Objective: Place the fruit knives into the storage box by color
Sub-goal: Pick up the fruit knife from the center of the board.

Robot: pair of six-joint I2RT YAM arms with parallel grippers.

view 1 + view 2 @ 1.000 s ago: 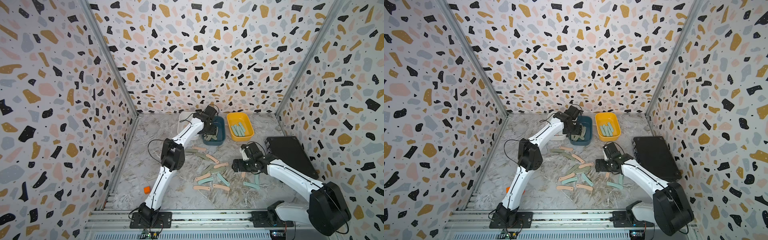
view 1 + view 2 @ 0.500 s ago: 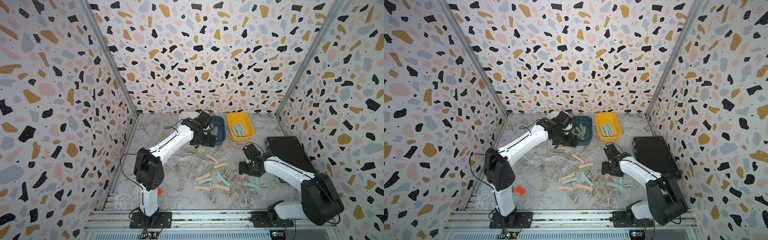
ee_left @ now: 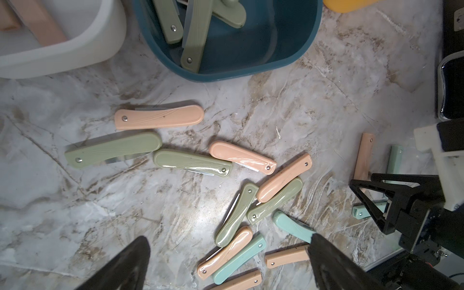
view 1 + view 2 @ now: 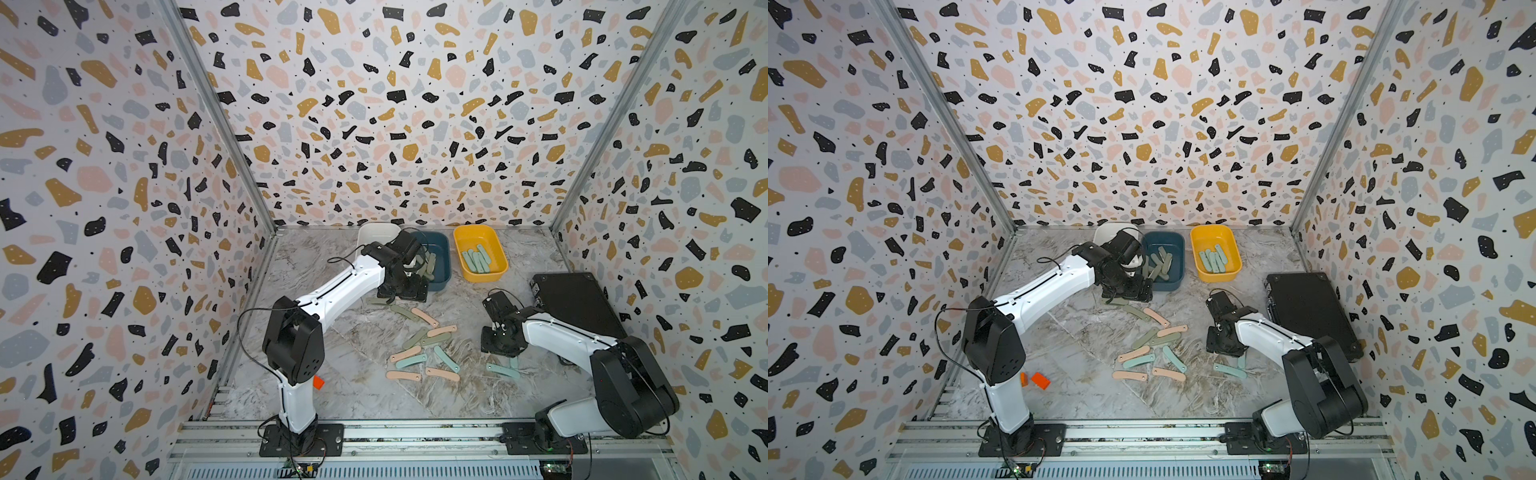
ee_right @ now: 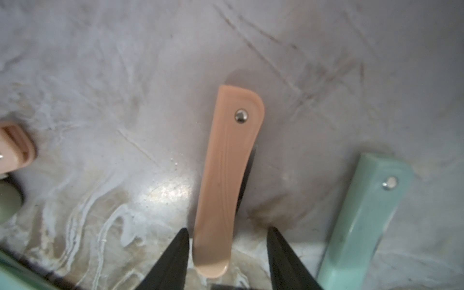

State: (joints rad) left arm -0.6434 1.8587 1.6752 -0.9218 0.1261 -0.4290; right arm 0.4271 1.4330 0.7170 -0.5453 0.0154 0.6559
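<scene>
Pink, green and mint fruit knives lie scattered mid-table. My left gripper hangs open and empty over the table just in front of the blue storage box, which holds green knives. The yellow box holds mint knives, and the white box holds pink ones. My right gripper is low on the table, its jaws on either side of one end of a pink knife. A gap still shows on one side.
A black case lies at the right edge, close behind the right arm. A mint knife lies just beside the right gripper. Small orange blocks sit near the left arm's base. Terrazzo walls close in three sides.
My left gripper drew back from over the blue box to the table in front of it. My right gripper lowered around the pink knife and its jaws narrowed.
</scene>
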